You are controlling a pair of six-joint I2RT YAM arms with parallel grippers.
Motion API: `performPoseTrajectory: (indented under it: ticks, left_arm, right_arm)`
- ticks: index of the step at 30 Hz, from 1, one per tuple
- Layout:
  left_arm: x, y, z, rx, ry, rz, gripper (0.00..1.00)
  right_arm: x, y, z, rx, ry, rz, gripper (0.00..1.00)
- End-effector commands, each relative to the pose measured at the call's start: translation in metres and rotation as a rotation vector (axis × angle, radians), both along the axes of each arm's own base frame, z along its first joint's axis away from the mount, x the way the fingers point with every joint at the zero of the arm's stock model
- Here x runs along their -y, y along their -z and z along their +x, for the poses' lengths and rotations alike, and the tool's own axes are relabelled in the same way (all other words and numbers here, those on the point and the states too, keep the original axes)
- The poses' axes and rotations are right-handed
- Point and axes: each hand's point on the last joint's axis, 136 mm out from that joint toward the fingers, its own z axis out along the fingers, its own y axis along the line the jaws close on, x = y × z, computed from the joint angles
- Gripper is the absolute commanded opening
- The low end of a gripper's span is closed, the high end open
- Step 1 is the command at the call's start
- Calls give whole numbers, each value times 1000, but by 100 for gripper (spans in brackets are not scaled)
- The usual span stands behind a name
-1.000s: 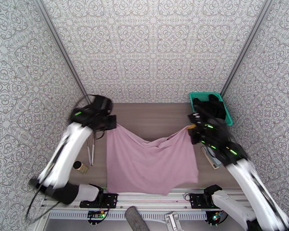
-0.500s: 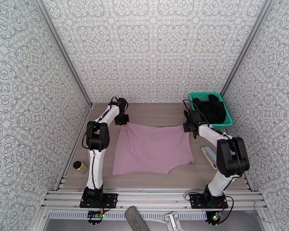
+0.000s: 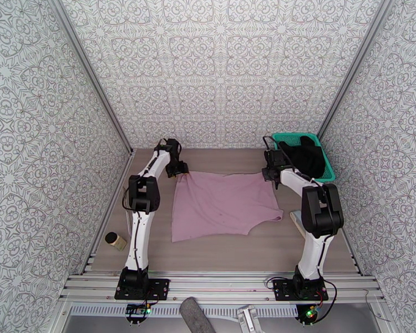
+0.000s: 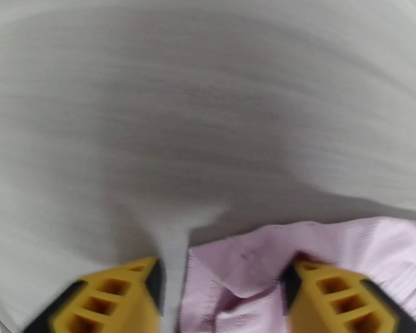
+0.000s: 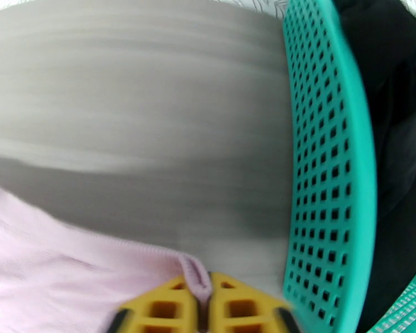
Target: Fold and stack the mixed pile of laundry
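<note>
Mauve-pink shirt (image 3: 224,203) lay flat, long axis left-right. Left gripper (image 4: 222,273) jaws wide astride one corner; right gripper (image 5: 203,292) jaws narrow, pinching the hem.

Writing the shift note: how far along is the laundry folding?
Done: pink shirt spread flat on the table. Under way: right hand pinches its far corner; left hand stands open over the other corner. Left: folding it, then the black garment in the basket.
</note>
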Motion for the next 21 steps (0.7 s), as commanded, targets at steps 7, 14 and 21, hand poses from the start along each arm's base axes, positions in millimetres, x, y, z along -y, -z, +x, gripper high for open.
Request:
performPoseTrajectory:
  ticks: [7, 14, 21]
  left_arm:
    - [-8, -123, 18, 274, 11, 67, 99]
    - [-33, -193, -45, 289, -56, 222, 96]
    - [-11, -173, -176, 177, -91, 202, 87]
  right_arm:
    - [-6, -80, 7, 142, -28, 63, 54]
    - [-19, -152, -54, 252, -97, 172, 56]
    - [-70, -168, -159, 189, -310, 338, 58]
